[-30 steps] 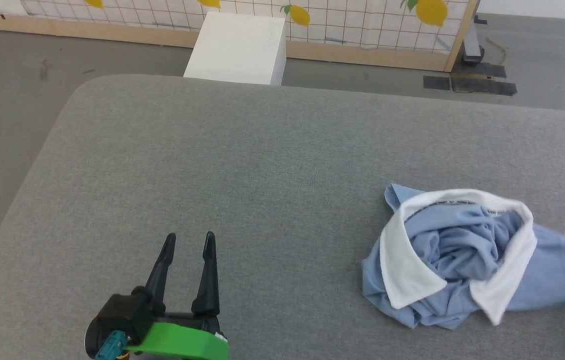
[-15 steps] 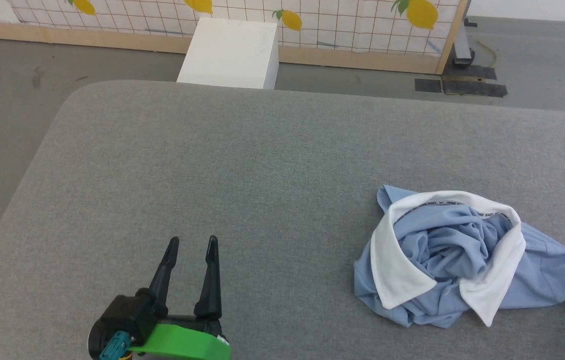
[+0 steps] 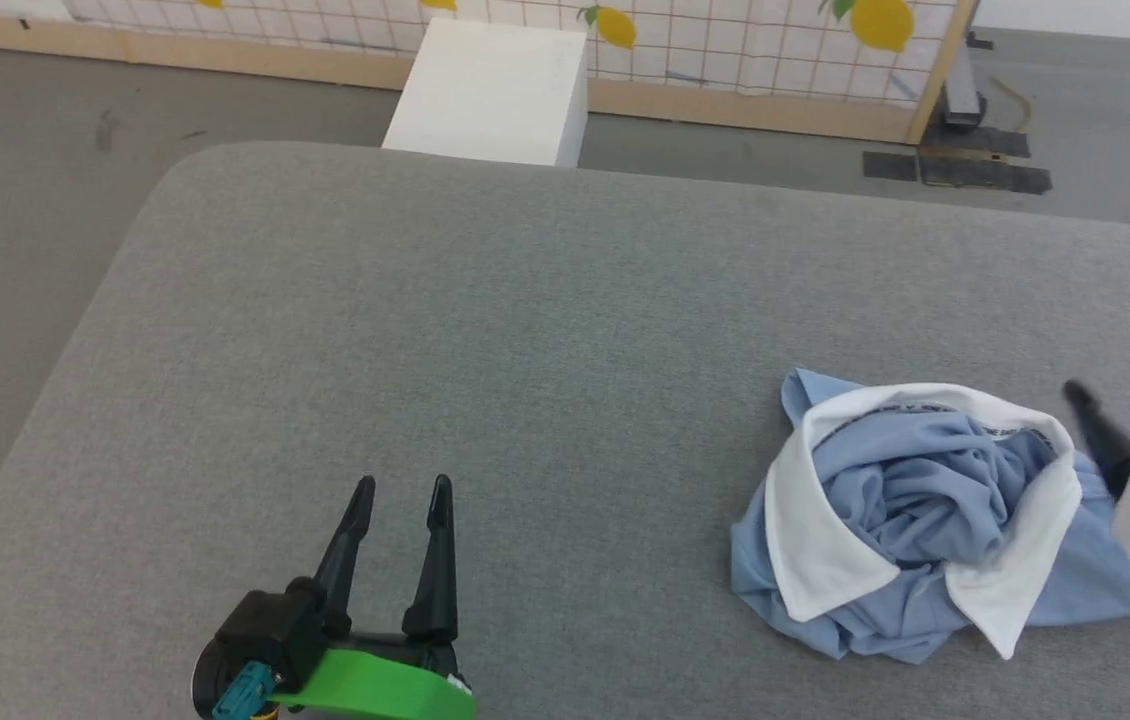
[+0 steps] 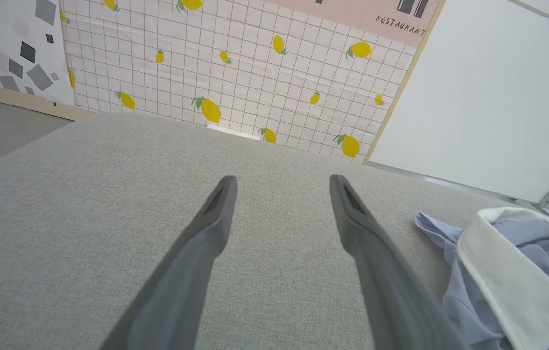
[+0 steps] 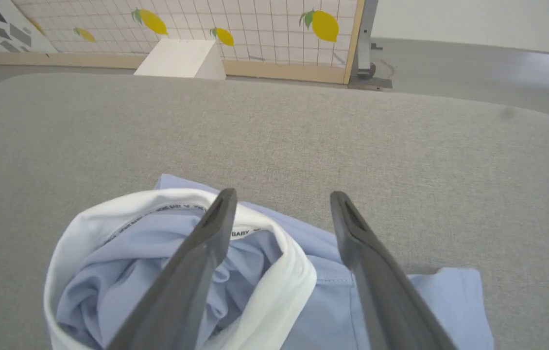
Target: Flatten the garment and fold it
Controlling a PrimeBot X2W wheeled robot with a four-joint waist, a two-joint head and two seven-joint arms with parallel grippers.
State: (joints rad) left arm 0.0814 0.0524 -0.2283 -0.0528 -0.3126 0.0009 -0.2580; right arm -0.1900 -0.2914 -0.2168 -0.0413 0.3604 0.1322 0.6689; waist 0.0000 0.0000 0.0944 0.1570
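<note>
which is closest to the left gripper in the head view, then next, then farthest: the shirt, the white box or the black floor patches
From the left gripper:
1. shirt, crumpled on the table to its right.
2. white box, on the floor past the table's far edge, roughly straight ahead.
3. black floor patches, past the far edge too, but far off to the right.

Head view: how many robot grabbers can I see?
2. The left gripper is at the lower left, open and empty above the grey padded table. The right gripper is at the right edge, open, over the garment.
</note>
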